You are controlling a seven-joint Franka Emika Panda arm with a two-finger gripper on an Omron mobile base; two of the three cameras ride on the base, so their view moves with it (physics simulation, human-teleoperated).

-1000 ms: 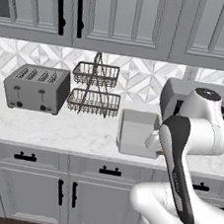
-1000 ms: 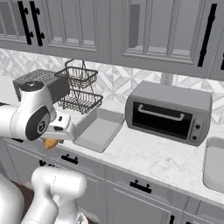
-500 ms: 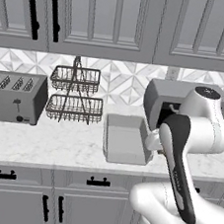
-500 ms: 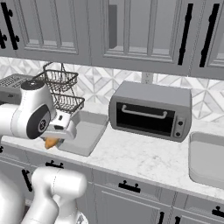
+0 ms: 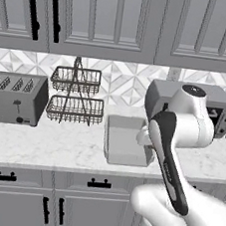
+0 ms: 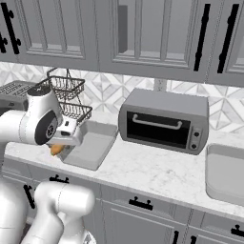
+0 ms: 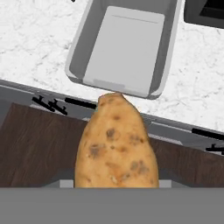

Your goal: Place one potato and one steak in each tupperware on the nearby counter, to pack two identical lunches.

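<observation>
The potato (image 7: 116,144) hangs in the air in front of the counter's (image 7: 35,39) front edge, over the cabinet fronts and the dark wood floor, not over the marble. In the hand view it is a tan-orange oval with brown spots, and its far tip points at the near wall of an open grey tupperware (image 7: 166,57) that sits on the counter just beyond. In the right base view a bit of orange (image 6: 56,149) shows under the arm's wrist, just beside the near left corner of that tupperware (image 6: 93,145).

Around it: to the right of the tupperware (image 5: 126,142) stands a grey toaster oven (image 6: 164,120), with a two-tier wire basket rack (image 5: 76,95) and a grey toaster (image 5: 14,98) to the left along the counter (image 5: 56,145). A second tupperware (image 6: 226,174) lies well apart, to the right of the toaster oven. Nothing sits between the potato and the near tray; the tray is bare inside.

The claw (image 7: 116,183) is pinching the potato, its fingertips showing on either side of the potato's near end.

The potato's long axis runs along the gripper's line of sight, from the hand toward the tray, its narrower end leading.
</observation>
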